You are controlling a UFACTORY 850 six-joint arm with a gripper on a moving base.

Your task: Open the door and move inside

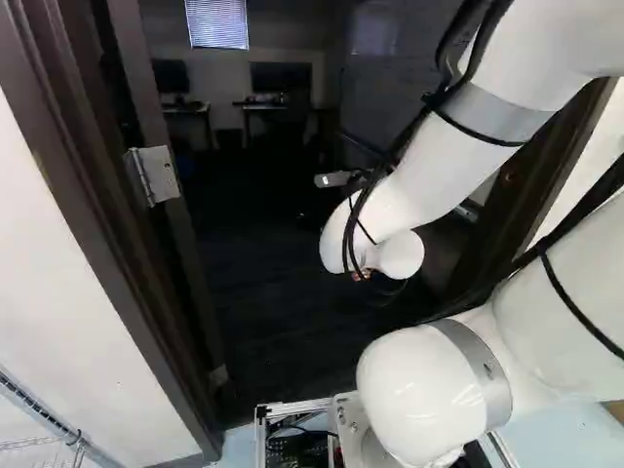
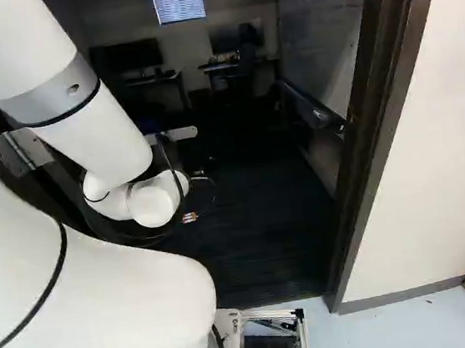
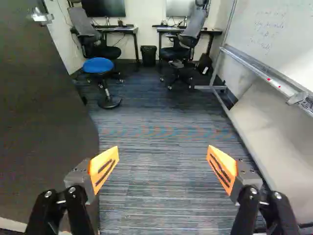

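Grpr point(image 3: 163, 152) was released, pads point(image 3: 104, 167) stood wide apart, door point(image 3: 44, 107) stood open beside it, arm point(image 1: 429, 171) reached thru frame point(image 2: 388, 135), whiteboard point(image 3: 281, 29) was opp. side, blue stool point(image 3: 98, 65) ahead

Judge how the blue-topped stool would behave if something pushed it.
Pushed high, the stool would probably rock or tip: its broad blue seat sits on one thin stem. Pushed low, it would more likely slide than roll, as its round base shows no wheels. The stem looks rigid, so little should flop.
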